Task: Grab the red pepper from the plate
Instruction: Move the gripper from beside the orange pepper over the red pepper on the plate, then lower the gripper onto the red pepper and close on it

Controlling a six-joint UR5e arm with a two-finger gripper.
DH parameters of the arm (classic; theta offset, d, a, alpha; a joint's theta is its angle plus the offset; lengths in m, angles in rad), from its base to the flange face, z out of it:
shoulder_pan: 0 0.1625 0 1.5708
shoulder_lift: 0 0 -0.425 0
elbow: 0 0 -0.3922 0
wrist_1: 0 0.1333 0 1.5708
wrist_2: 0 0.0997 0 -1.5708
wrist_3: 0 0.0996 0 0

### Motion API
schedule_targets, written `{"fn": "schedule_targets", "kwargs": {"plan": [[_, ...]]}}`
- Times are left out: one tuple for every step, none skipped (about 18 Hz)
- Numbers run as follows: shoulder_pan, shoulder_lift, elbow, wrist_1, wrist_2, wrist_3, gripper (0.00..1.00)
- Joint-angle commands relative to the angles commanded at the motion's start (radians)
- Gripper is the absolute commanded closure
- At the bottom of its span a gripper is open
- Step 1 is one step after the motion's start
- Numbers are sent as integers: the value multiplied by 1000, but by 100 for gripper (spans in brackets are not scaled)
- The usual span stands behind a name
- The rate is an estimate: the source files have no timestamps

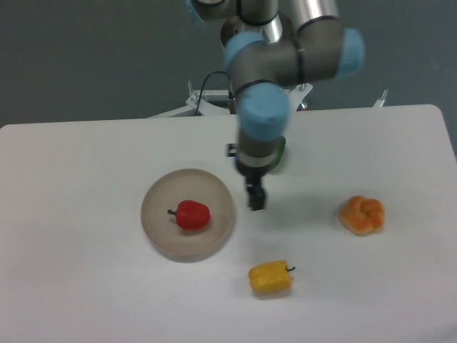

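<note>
white table holds the plate with the red pepper, against a dark wall

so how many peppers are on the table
3: the red pepper on the plate, the yellow pepper near the front, the green pepper mostly hidden behind the arm.

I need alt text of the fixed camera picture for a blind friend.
A robot arm's claw hangs over a white table, just right of a round beige plate holding a glossy red toy pepper. A yellow pepper and an orange bun-shaped toy lie nearby.
</note>
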Motion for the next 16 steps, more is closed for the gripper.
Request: {"fn": "schedule_targets", "kwargs": {"plan": [[-21,-9,-9,29,0,-6,0],[-37,-21,-12,49,0,-8,0],[-42,-29,-12,60,0,-8,0],[-45,-41,-3,71,0,-8,0],[-58,-52,7,76,-2,-8,0],[-63,-58,6,76,-2,-6,0],[-77,-64,6,80,-2,-8,0],[-91,-81,6,101,-2,-8,0],[-100,-98,7,129,-2,-8,0],[-104,-110,7,149,-2,-8,0],[-106,-121,7,164,-2,-8,0],[-111,-133,15,174,-2,-8,0],[-112,-143,21,175,-2,-8,0],[-114,-150,29,175,-2,-6,0],[-112,-159,33,175,-2,-3,0],[-112,-170,38,175,-2,3,0]]}}
